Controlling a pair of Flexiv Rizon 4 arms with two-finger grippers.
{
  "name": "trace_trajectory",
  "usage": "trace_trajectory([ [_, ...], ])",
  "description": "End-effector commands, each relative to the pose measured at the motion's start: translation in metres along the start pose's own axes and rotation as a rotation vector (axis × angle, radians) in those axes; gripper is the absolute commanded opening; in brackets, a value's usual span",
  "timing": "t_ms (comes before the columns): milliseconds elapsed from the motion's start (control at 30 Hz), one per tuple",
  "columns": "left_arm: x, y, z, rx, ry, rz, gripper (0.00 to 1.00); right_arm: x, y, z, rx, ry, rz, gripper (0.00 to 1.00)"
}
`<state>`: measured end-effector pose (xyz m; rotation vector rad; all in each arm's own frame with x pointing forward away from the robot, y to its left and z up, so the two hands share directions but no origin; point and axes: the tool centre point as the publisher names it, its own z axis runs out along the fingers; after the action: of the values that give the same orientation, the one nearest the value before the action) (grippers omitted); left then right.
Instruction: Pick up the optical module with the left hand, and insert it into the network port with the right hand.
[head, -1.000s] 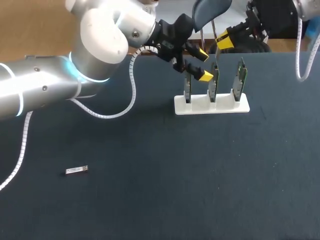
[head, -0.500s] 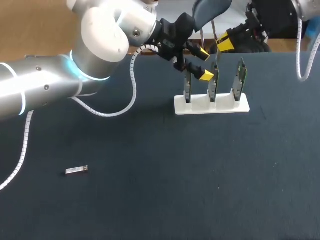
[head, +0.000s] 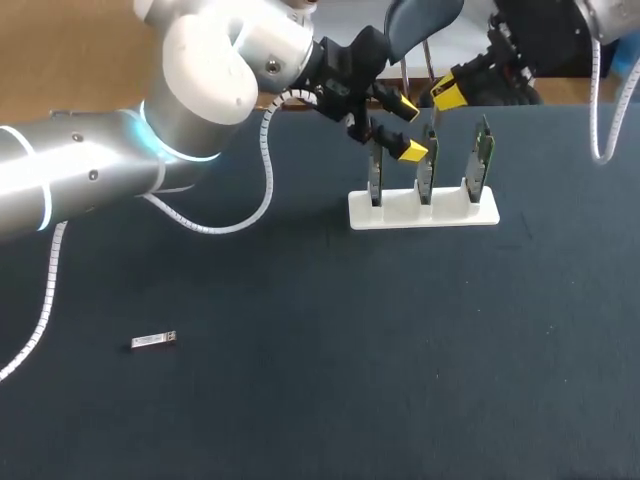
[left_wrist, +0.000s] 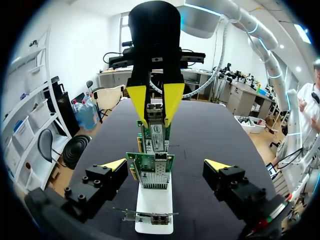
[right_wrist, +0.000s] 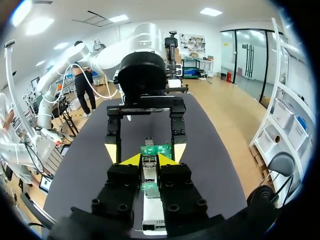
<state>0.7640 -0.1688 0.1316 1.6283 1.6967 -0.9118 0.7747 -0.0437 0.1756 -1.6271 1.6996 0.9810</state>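
**Left gripper open at the card stand, module untouched across the table**

The left gripper (head: 405, 128) hangs with its fingers wide apart and nothing between them, just beside the leftmost of three cards (head: 427, 165). The cards stand upright in a white stand (head: 400, 213), which likely keeps each metal port (left_wrist: 161, 160) steady and easy to reach. From the far side, the right gripper (left_wrist: 155, 102) hovers above the row with its fingers a little apart, holding a module. It seems lined up with the cards, ready for the insertion.

Another module (head: 153, 341) lies flat on the dark table (head: 330, 390), well apart from the stand, towards the near left. Its pickup has not begun. Both grippers crowd the cards, so the left one probably needs to back away carefully, and its coiled cable (head: 262, 190) trails over the table near the path back.
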Motion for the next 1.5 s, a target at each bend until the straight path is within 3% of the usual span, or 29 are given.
trace_trajectory([
  [33,-0.001,0.002,0.001,0.005,0.006,-0.001,1.00,-0.001,-0.001,0.003,-0.008,0.010,-0.001,0.00],
  [1500,-0.001,0.002,0.001,0.005,0.006,-0.001,1.00,0.008,0.000,0.014,-0.001,0.074,-0.010,0.00],
])
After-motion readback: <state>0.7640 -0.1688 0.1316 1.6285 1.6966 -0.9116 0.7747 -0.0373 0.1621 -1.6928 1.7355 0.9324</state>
